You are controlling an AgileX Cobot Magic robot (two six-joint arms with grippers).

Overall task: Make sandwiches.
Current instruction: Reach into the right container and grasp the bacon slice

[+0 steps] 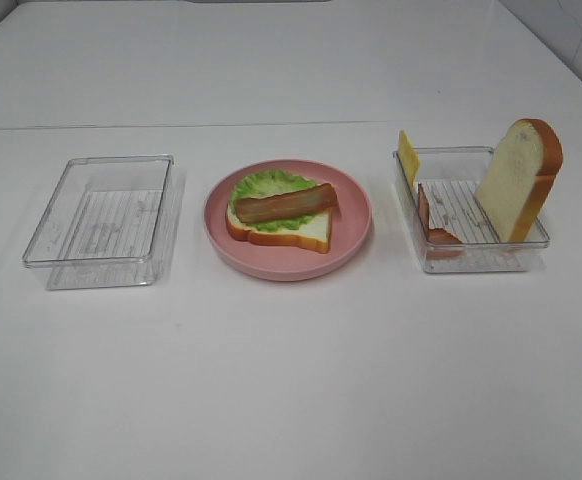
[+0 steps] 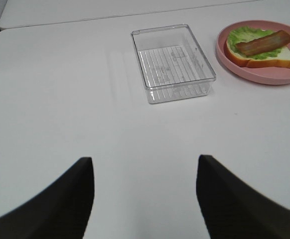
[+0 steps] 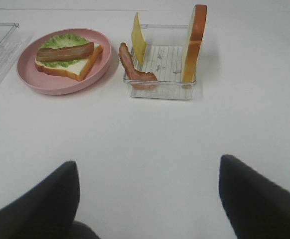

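We see white toy bread slice with orange-brown crust (image 1: 309, 236) lying flat on pink round plate (image 1: 356, 235), mid white counter (image 1: 291, 380) — green lettuce leaf (image 1: 263, 185) on it, brown-red bacon strip (image 1: 284, 203) laid across top. To plate's right, clear plastic tray (image 1: 471, 262) holds second bread slice (image 1: 516, 180) standing upright, yellow cheese slice (image 1: 408, 155) at far left corner, second bacon strip (image 1: 437, 225) propped against left wall. To plate's left, second clear plastic tray (image 1: 96, 262). We note left fingers (image 2: 60, 204) and right fingers (image 3: 40, 204) spread wide above counter — nothing in either pair.

Front table (image 1: 291, 390) open; upright bread slice (image 1: 519, 180) crowds right bin (image 1: 476, 258).
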